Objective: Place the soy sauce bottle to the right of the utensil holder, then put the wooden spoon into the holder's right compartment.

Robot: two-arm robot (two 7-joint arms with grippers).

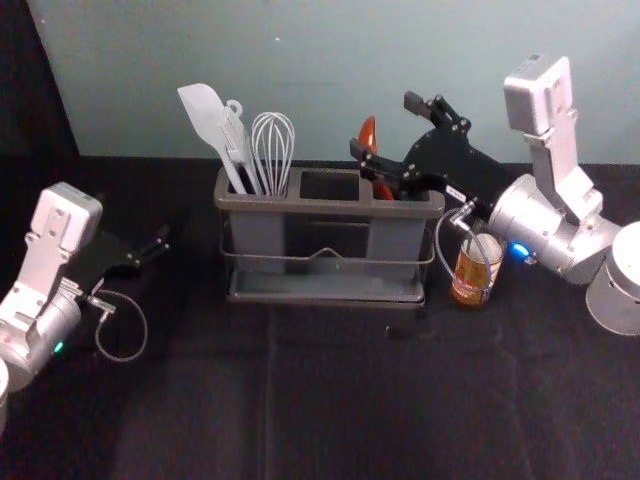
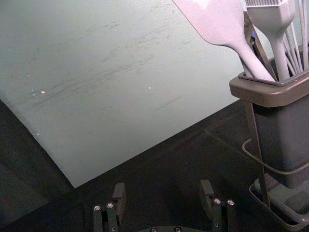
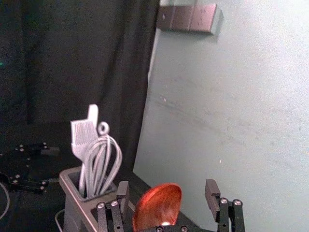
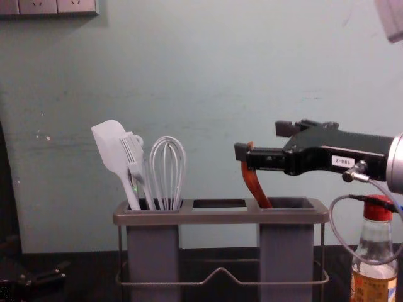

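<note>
Right pincer (image 1: 382, 127): spread wide above the utensil holder's (image 1: 330, 208) right compartment; white sticker, characters too small to read surely
Wooden spoon (image 4: 253, 182): leaning in that compartment, bowl up between the spread tips
Soy sauce bottle (image 4: 374, 255): right of the holder, red cap, yellow label, writing unreadable
Spatula (image 4: 112, 148), brush (image 4: 133, 157), whisk (image 4: 167, 170): holder's left compartment
Left pincer (image 1: 152, 250): wide, empty, left of the holder

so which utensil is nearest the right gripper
The wooden spoon, alone in the holder's right compartment, between the right gripper's open fingers; spatula, brush and whisk share the left one.
</note>
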